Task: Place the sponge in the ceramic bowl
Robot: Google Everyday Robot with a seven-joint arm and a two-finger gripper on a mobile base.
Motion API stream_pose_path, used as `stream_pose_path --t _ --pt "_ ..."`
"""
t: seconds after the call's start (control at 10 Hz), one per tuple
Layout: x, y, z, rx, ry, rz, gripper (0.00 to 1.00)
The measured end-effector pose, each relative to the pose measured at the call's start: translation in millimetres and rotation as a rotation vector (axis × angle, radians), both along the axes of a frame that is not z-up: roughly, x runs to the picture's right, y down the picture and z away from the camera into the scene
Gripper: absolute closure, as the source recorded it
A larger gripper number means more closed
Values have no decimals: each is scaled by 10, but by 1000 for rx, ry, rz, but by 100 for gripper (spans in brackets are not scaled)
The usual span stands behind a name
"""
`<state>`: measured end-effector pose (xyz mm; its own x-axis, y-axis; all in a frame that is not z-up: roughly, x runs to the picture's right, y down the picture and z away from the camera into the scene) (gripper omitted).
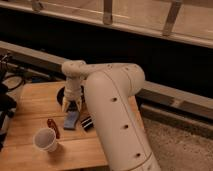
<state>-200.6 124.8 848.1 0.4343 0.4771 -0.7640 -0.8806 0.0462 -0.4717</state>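
Note:
The blue-grey sponge (71,120) is held in my gripper above the wooden table (30,105), just in front of the dark ceramic bowl (63,93). My arm's wrist hides most of the bowl. My gripper (72,106) points down at a slant between the bowl and the sponge, with its tips at the sponge's far edge. Its two pale fingers (65,105) stand apart, closed on the sponge between them.
A white paper cup (45,139) stands near the table's front left. A thin dark red object (52,127) lies between the cup and the sponge. A black block with white stripes (87,123) sits right of the sponge. My bulky white arm (115,115) covers the table's right side.

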Motion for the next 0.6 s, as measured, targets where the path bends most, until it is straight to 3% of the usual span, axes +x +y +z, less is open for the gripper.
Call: stream_pose_path --t 0.1,0.3,0.5,0.6 --pt "26 20 40 -26 14 -4 59" --pt "30 83 128 -90 55 -34 47" --pt "41 108 179 -103 91 -49 33" --pt "75 88 163 -96 107 -54 33"
